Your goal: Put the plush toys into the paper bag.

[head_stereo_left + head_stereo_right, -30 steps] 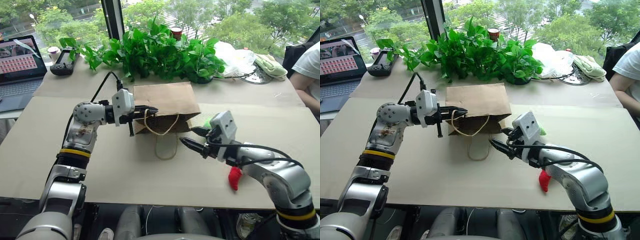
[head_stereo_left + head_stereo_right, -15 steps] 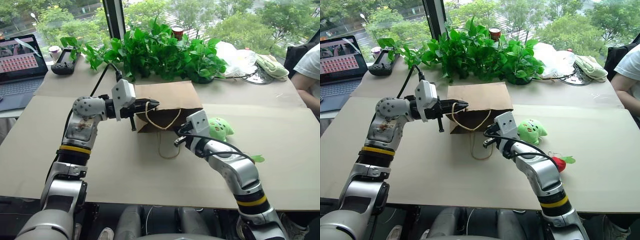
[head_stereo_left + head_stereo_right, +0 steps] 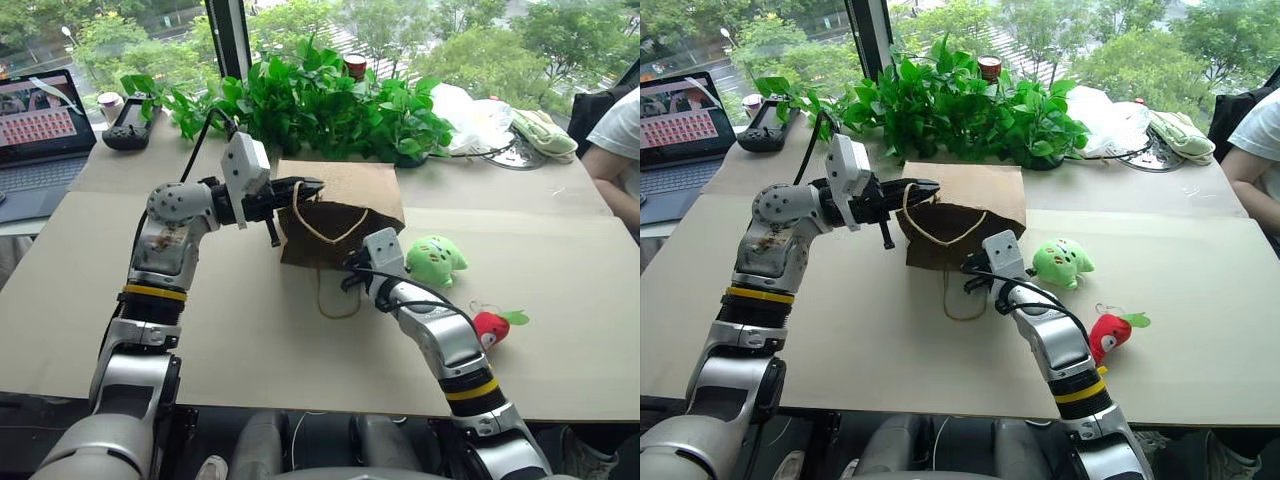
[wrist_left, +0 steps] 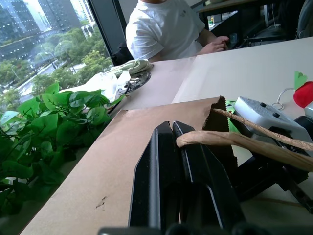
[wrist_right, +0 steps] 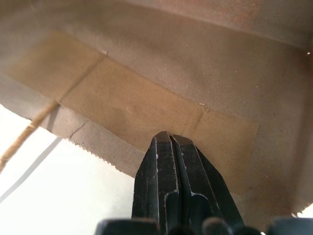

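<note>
Head views: left hand [image 3: 308, 187] fingers together, clamped on upper cord handle [image 3: 322, 228] of paper bag [image 3: 340, 215], lifting top edge so mouth gapes. Right hand [image 3: 352, 268] fingers together, nothing gripped, tips at bag mouth's lower edge. Light-green plush [image 3: 435, 259] on bench [image 3: 230, 330] just beside right hand's wrist, outside bag; red chili plush [image 3: 491, 327] further out by right forearm, also on bench. Second handle [image 3: 335, 296] loops flat on bench under right hand.

L wrist view: fingers [image 4: 168, 161] closed, cord across them, bag's flat side behind; person in white shirt [image 4: 168, 29] beyond, plants [image 4: 44, 127] alongside.

R wrist view: fingers [image 5: 173, 171] closed, pointing into bag interior, serrated paper edge beneath them, behind tips.
</note>
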### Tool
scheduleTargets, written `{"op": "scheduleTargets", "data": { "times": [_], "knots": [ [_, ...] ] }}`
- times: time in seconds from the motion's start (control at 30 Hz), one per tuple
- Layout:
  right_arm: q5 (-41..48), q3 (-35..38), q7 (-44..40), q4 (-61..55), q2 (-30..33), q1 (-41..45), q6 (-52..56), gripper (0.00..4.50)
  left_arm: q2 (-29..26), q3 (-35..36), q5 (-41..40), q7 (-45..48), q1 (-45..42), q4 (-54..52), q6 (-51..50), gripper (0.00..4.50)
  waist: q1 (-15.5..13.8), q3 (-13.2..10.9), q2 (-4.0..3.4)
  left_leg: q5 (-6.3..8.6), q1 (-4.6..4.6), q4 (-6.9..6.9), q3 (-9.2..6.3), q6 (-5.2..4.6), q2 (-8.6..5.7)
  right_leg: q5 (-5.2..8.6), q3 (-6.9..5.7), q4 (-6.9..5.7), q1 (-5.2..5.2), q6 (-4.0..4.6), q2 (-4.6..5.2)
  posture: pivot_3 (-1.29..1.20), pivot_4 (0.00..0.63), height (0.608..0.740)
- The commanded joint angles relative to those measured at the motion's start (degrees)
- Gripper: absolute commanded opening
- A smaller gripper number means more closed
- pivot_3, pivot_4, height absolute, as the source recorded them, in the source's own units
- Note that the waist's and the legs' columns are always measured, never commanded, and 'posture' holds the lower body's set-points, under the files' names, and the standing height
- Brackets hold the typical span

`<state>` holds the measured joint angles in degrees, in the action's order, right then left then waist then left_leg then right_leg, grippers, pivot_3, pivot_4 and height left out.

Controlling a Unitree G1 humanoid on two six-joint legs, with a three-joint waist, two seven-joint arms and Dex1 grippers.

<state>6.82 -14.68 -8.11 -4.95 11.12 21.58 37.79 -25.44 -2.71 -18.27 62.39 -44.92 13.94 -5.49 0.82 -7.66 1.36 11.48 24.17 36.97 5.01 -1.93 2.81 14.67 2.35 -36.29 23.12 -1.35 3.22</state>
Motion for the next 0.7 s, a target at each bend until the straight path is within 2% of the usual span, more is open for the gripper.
{"op": "scheduleTargets", "data": {
  "times": [0.03,0.4,0.6,0.7],
  "knots": [
    [-1.8,-0.5,-0.1,2.0,-0.6,-0.9,2.3,0.02,0.0,1.8,-2.2,-1.1,-2.0,-2.8,-2.2,0.0,0.1,0.0,0.0,0.0,-0.01,0.0,0.0,0.0,0.0,0.0,0.0,-0.01,0.0,0.0,-0.01,0.0,0.15,0.74],
    [-3.0,1.2,-1.7,0.6,-1.6,-0.6,2.9,0.02,-0.1,1.7,-1.8,-1.8,-1.5,-3.2,-3.0,0.0,0.1,0.0,0.01,-0.01,-0.02,0.0,0.0,0.01,0.01,0.0,0.01,-0.03,0.0,0.0,-0.01,0.0,0.15,0.74],
    [-2.2,2.4,-4.4,-4.8,-0.5,-2.3,4.4,0.02,0.4,1.7,-2.3,-2.2,-1.2,-4.2,-3.9,0.0,-0.1,0.0,0.01,-0.01,0.03,-0.01,0.0,0.02,-0.01,0.0,-0.01,0.01,0.02,0.0,0.01,0.0,0.15,0.74],
    [0.2,5.1,-5.4,-11.3,-1.2,-3.5,5.6,0.02,0.5,1.7,-2.2,-2.2,-1.1,-3.7,-3.7,0.0,-0.1,0.0,0.01,0.0,0.05,-0.02,0.0,0.02,-0.02,0.0,0.0,0.04,0.03,0.0,0.02,0.0,0.15,0.74]
  ]
}}
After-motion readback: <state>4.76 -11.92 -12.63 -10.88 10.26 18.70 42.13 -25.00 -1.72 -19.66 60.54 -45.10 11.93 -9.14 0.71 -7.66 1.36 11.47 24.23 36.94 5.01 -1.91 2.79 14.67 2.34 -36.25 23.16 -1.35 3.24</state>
